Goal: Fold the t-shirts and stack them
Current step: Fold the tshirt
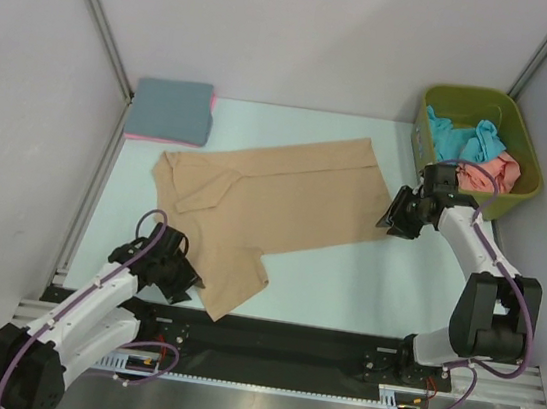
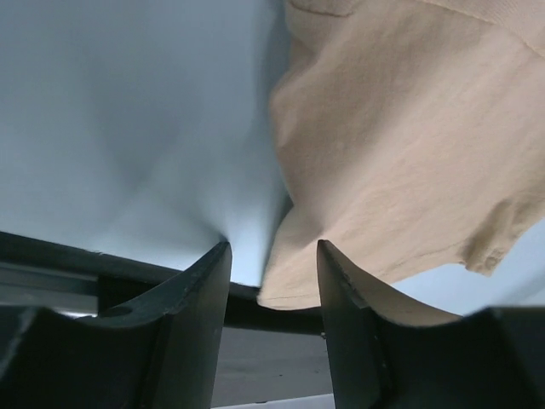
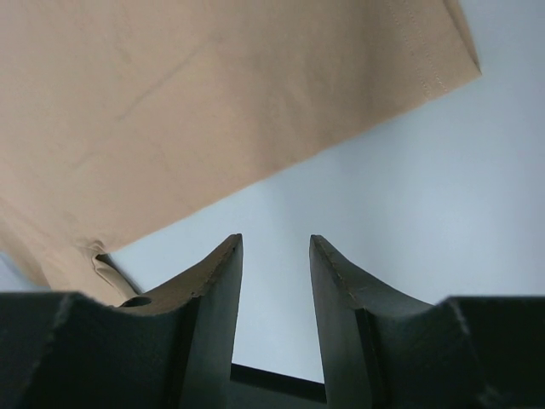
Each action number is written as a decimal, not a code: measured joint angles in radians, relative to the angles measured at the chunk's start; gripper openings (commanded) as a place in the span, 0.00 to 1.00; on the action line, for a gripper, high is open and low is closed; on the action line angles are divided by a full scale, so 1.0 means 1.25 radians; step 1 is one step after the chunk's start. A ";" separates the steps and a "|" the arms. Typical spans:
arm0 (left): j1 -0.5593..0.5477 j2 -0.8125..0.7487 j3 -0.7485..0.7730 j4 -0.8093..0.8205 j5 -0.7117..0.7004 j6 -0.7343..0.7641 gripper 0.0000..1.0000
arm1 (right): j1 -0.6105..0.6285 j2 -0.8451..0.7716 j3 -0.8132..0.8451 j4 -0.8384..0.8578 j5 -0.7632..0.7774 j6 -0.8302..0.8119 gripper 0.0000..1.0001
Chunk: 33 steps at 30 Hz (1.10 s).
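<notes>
A tan shirt (image 1: 264, 198) is spread flat left of a green bin (image 1: 504, 203). The right gripper (image 3: 275, 240) is held open between them; the left gripper (image 2: 273, 245), also open, at the shirt's near-left edge. A thin edge could be missed if approached high.

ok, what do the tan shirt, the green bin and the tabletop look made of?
Tan shirt: soft knit cloth, probably cotton, matte; it wrinkles, and a stitched hem shows up close.
Green bin: moulded plastic by the look, smooth with a slight sheen and a rounded rim.
Tabletop: smooth pale blue-green surface, mostly matte; laminate or a mat, cannot tell which.
</notes>
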 measured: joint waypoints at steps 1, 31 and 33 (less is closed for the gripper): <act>-0.002 0.005 -0.002 0.010 0.007 -0.012 0.51 | -0.001 0.000 0.000 0.000 0.000 -0.001 0.43; -0.013 0.033 0.064 -0.003 -0.096 -0.023 0.00 | -0.052 0.107 -0.118 0.168 0.258 0.150 0.54; -0.013 0.038 0.071 -0.009 -0.098 -0.017 0.00 | -0.052 0.105 -0.133 0.185 0.281 0.172 0.51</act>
